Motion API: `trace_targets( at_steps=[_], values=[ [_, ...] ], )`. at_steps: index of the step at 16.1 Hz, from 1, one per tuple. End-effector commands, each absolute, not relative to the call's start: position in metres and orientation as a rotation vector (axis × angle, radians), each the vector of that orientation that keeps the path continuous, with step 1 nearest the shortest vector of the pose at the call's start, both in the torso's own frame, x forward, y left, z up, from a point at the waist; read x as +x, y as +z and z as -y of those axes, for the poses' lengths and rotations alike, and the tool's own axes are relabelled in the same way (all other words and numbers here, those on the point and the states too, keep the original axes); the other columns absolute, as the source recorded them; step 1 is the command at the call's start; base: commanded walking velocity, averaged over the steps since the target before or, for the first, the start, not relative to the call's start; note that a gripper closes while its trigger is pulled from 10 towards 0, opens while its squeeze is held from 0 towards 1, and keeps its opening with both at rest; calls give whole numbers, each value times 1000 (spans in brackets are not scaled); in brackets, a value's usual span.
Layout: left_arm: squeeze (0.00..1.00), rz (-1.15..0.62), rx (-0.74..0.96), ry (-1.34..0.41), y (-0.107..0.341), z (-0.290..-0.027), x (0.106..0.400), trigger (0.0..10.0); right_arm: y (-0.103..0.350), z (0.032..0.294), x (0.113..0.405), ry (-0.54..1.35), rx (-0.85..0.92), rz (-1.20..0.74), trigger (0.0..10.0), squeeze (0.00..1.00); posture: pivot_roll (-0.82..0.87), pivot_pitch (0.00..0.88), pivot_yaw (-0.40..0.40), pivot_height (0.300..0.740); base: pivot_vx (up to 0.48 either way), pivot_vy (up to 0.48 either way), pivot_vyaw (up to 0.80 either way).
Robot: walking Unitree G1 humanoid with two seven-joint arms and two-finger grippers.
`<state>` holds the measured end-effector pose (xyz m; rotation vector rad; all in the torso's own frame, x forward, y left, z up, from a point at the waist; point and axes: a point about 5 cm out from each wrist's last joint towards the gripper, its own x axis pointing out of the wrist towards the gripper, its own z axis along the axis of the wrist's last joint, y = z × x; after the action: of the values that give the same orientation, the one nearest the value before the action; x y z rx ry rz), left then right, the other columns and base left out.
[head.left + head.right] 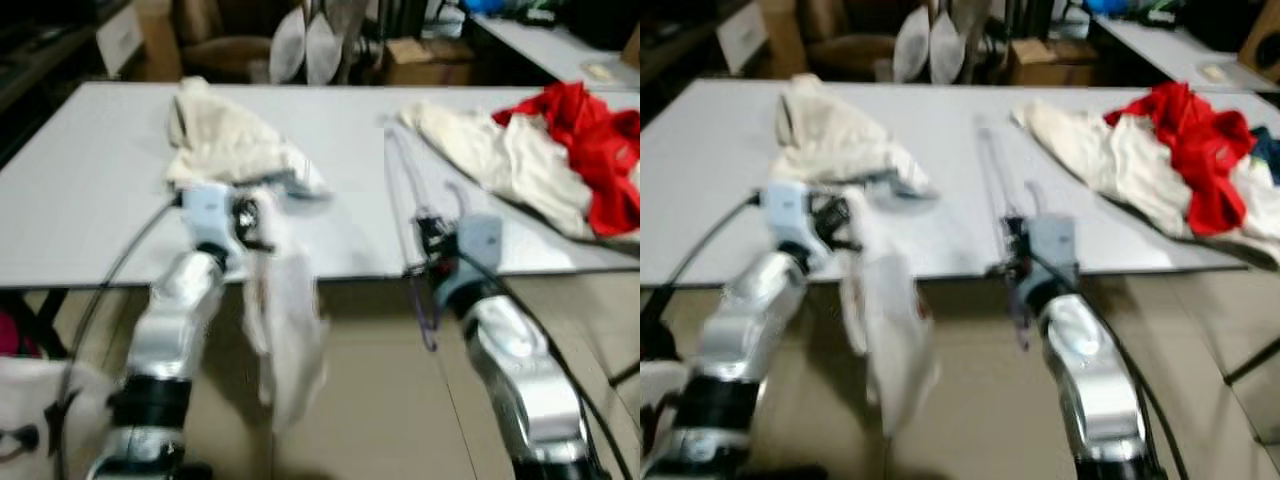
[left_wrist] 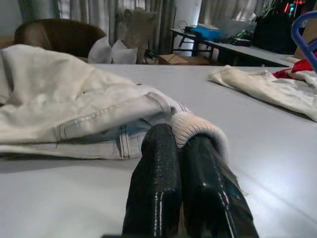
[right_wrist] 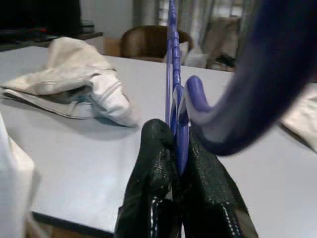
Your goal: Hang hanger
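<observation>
**Two grippers, both clamped**

Eye views: the left gripper [image 1: 250,222] pinches a white cloth [image 1: 285,330] hanging off the table [image 1: 90,190] edge; the right gripper [image 1: 428,240], at 3 o'clock from it, grips a purple hanger [image 1: 405,190] held up in the air.

Left wrist: fingers [image 2: 158,193] pressed on a ribbed cuff [image 2: 198,126].

Right wrist: fingers [image 3: 153,183] squeeze the hanger's stem.

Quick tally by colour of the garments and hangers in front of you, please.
White or cream garments: 3, namely the pile on the table, the piece hanging from the left end effector, and one spread at right
Red garments: 1
Purple hangers: 1, clamped in the right end effector
Total: 5
</observation>
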<state>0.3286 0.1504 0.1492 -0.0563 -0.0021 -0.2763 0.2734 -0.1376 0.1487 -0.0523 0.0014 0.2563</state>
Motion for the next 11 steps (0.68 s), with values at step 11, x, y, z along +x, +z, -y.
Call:
trace_targets(
  at_steps=[11],
  values=[
    [0,95,109,-315,201,-147,379,10000,175,192,245,797,-267,-116,10000,0,-183,0,-17,740,0,0,0]
  ],
)
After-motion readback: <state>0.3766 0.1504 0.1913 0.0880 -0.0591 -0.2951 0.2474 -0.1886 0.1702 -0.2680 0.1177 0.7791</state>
